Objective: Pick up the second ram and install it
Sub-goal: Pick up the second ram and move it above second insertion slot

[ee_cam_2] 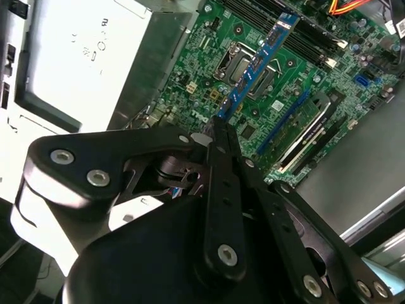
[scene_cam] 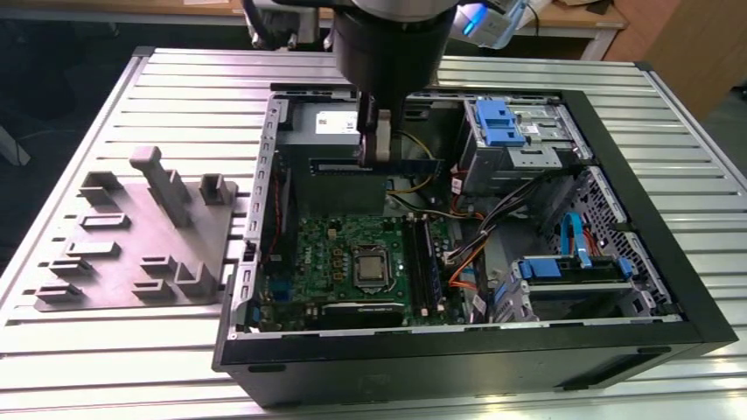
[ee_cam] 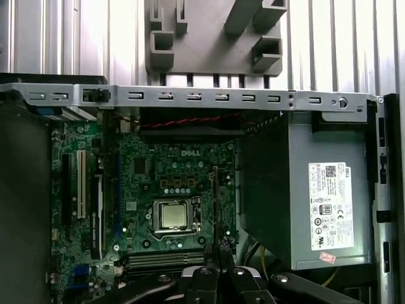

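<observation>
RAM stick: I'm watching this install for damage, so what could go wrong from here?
The end effector pinches the RAM stick near its middle, so it might tilt or slip. It hangs over the motherboard, apart from the memory slots; a skewed approach could jam it or scrape components. Loose cables beside the slots could snag it.

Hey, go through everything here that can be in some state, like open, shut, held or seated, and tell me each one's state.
gripper: shut on the ram stick
ram stick: held over the motherboard, not seated
computer case: lying on its side, side panel off
processor: in its socket, uncovered
</observation>
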`<action>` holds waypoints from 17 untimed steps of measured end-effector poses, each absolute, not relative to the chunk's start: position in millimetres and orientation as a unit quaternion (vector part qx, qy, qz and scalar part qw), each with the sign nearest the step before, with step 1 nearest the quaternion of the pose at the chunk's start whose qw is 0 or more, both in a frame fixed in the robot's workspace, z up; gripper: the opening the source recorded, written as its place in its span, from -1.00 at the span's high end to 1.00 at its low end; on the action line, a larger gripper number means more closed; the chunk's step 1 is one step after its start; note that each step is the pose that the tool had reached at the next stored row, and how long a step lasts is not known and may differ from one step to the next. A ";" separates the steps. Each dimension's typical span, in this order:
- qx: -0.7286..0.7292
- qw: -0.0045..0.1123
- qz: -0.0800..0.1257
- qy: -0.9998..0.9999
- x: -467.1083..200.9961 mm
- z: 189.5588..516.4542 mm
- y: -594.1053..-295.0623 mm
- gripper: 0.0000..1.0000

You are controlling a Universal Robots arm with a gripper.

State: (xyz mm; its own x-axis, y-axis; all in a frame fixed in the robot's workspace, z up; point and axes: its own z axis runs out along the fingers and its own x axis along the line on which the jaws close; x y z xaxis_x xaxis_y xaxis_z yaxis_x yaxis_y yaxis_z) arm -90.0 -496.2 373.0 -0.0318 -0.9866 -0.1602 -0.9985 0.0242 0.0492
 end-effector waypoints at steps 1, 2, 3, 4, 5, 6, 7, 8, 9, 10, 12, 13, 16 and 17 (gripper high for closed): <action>-0.695 0.040 0.074 0.714 -90.0 371.2 -496.2 0.77; -0.695 0.040 0.074 0.714 -90.0 369.4 -496.3 0.77; -0.695 0.040 0.074 0.714 -90.0 367.7 -496.3 0.77; -0.696 0.040 0.074 0.713 -89.9 365.9 -496.4 0.77; -0.696 0.040 0.074 0.713 -89.9 364.0 -496.4 0.77; -0.698 0.039 0.075 0.712 -89.9 362.1 -496.4 0.77; -0.699 0.039 0.075 0.711 -89.9 360.3 -496.4 0.77; -0.700 0.038 0.075 0.709 -89.9 358.5 -496.5 0.77; -0.701 0.038 0.076 0.709 -89.9 356.6 -496.4 0.77; -0.701 0.038 0.076 0.708 -89.9 355.0 -496.4 0.77; -0.701 0.037 0.076 0.708 -89.9 354.3 -496.4 0.77; -0.701 0.037 0.076 0.708 -89.9 354.3 -496.4 0.77; -0.701 0.037 0.076 0.708 -89.9 354.2 -496.4 0.77; -0.701 0.037 0.076 0.708 -89.7 353.7 -496.4 0.77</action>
State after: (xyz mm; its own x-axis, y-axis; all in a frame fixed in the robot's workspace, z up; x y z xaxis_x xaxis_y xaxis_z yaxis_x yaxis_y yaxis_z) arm -89.7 -496.4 353.7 -0.0133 -0.9870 -0.1601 -0.9984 0.0044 0.0559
